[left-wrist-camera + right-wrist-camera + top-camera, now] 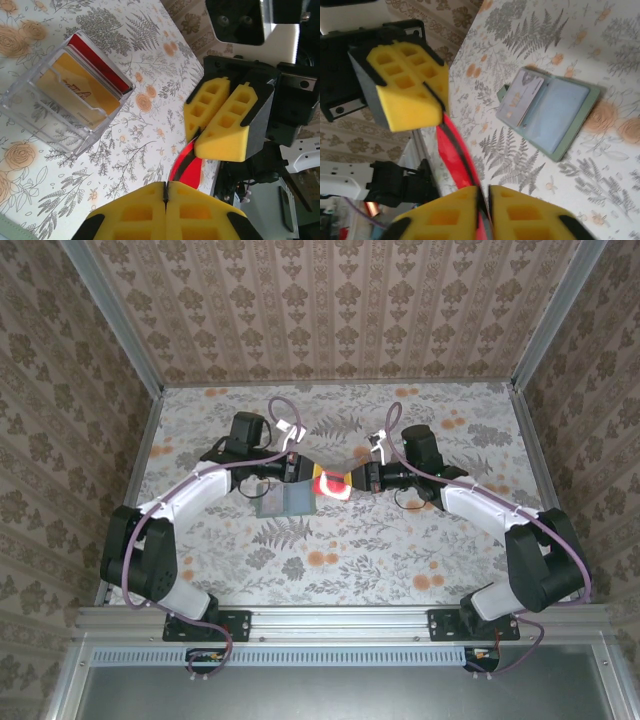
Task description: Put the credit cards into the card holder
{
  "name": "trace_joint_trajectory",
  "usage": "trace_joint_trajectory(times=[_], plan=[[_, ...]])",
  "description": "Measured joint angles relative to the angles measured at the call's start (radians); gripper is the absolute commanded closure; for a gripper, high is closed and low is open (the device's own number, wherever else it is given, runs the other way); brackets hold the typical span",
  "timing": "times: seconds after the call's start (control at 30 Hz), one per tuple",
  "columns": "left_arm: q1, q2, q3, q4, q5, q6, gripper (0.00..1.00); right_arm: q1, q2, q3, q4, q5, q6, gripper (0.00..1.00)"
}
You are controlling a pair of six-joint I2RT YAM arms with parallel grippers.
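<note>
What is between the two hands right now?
A red card bridges them, its ends in the left hand and the right hand; the left wrist view shows it.

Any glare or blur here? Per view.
Top view: red card blown out, glowing. Left wrist: left claw close and soft, tray sharp. Right wrist: right claw blurred, wallet a little soft.

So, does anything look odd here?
Yes: the thin red card is held in mid-air, visibly bowed instead of flat. The left gripper pinches one end, and the other end sits between the fingers of the right gripper.
</note>
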Motion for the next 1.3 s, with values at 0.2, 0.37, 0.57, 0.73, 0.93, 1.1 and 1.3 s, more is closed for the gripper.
trace_joint_trajectory(times=[0.2,0.37,0.57,0.73,0.93,1.1,1.3], plan=[[-0.006,-0.019,-0.086,0.141,-0.032,-0.109,1.00,0.002,0.004,0.000,0.010,0.098,0.027,0.58],[-0.001,-0.127,-0.261,0.409,-0.260,-0.299,1.00,0.002,-0.021,-0.041,0.085,0.201,0.132,0.55],[-0.089,-0.239,-0.489,0.723,-0.608,-0.520,1.00,0.071,-0.023,-0.106,0.282,0.309,0.335,0.55],[-0.136,-0.237,-0.500,0.898,-0.749,-0.625,1.00,0.179,0.019,-0.125,0.472,0.403,0.490,0.55],[-0.147,-0.237,-0.507,1.007,-0.829,-0.698,1.00,0.205,0.037,-0.153,0.600,0.491,0.603,0.54],[-0.168,-0.237,-0.507,1.040,-0.841,-0.730,1.00,0.206,0.038,-0.153,0.682,0.507,0.654,0.54],[-0.178,-0.237,-0.507,1.064,-0.846,-0.756,1.00,0.209,0.047,-0.153,0.730,0.509,0.683,0.56]])
